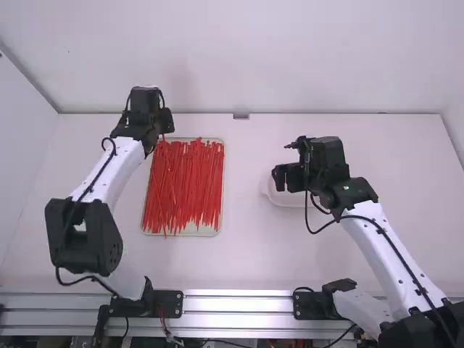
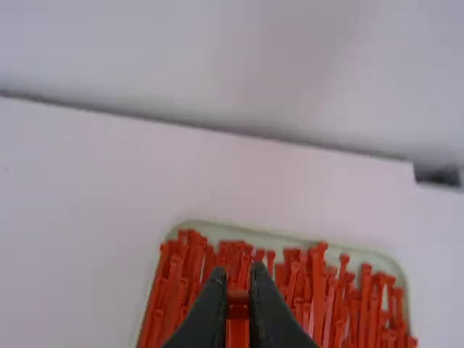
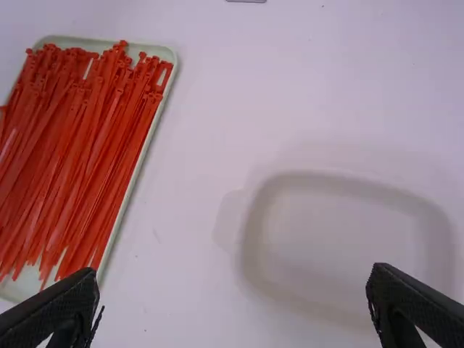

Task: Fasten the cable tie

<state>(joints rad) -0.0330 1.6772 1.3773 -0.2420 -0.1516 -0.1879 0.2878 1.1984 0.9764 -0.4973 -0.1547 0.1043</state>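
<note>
The left gripper (image 2: pixel 236 288) pinches one red cable tie (image 2: pixel 236 322) at the far end of the heap (image 1: pixel 183 185) on the pale tray (image 2: pixel 290 236). The right gripper (image 3: pixel 232 290) gapes wide, empty, over a white container (image 3: pixel 341 232) nearby.

White links (image 1: pixel 119 168), black joints (image 1: pixel 83 238), looping black cables (image 1: pixel 306 214); left pincer (image 2: pixel 237 275) black, tapered.

Bright, even light fell on a white table (image 1: pixel 254 239).
Shadows were faint and soft-edged: a pale one ringed the clear container (image 3: pixel 341 239), and the back wall (image 2: pixel 217 58) greyed toward the table's far edge. The red cable ties (image 1: pixel 183 185) were evenly lit.
</note>
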